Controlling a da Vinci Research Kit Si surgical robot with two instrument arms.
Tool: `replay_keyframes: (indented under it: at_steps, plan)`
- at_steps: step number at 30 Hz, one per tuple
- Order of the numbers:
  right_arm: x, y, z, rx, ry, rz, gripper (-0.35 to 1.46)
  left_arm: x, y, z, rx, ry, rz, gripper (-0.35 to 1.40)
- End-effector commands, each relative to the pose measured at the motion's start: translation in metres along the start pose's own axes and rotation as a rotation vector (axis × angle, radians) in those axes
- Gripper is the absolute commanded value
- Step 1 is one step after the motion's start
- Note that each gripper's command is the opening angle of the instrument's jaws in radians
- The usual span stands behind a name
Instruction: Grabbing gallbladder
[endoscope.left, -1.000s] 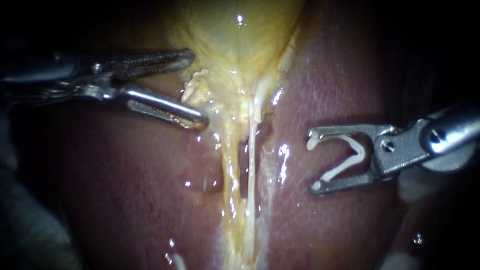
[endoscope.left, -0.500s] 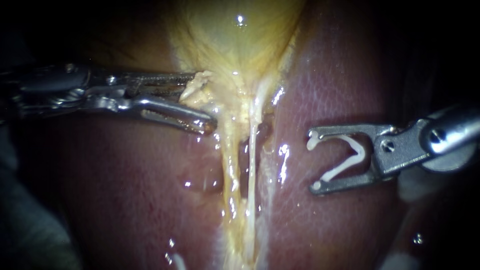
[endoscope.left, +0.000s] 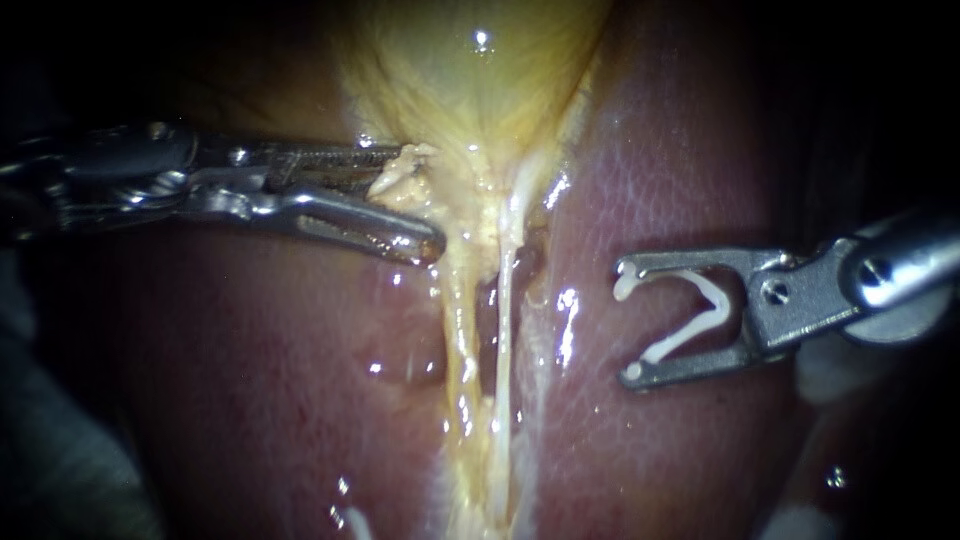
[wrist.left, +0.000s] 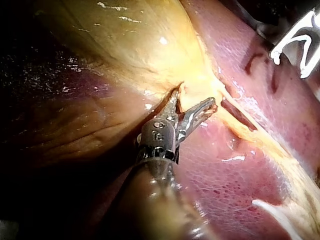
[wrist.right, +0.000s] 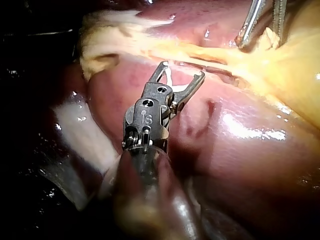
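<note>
Gallbladder (endoscope.left: 470, 90): frayed edge pinched in the left instrument's (endoscope.left: 420, 198) nearly closed hand, a shallow bite that may slip or tear under pull; right instrument's (endoscope.left: 628, 325) wide hand holds a clip (endoscope.left: 685, 333).

I counted two instruments, my left instrument (endoscope.left: 419, 199) and right instrument (endoscope.left: 626, 323), one clip (endoscope.left: 690, 322), one gallbladder (endoscope.left: 470, 90), one liver (endoscope.left: 690, 170), two tubes (endoscope.left: 459, 330).

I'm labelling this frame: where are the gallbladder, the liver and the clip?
gallbladder (endoscope.left: 470, 90), endoscope view, on its yellow body.
liver (endoscope.left: 660, 170), endoscope view, on bare pink surface.
clip (endoscope.left: 716, 300), endoscope view, on its white bend.
</note>
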Motion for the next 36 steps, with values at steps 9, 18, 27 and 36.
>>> replay_keyframes:
  at_steps: [9,18,27,36]
  plan:
    - [0.0,0.0,0.0,0.0,0.0,0.0,0.5,0.0001,-0.0001,-0.0002,-0.001,0.0,-0.041,0.39]
    - [0.0,0.0,0.0,0.0,0.0,0.0,0.5,0.0003,0.0003,-0.0007,0.001,-0.008,-0.09,0.14]
    - [0.0,0.0,0.0,0.0,0.0,0.0,0.5,0.0009,0.0005,-0.0014,0.001,-0.019,-0.117,-0.33]
    - [0.0001,0.0,0.0,0.0,0.0,0.0,0.5,0.0015,0.0019,-0.0025,0.004,-0.034,-0.158,-0.35]
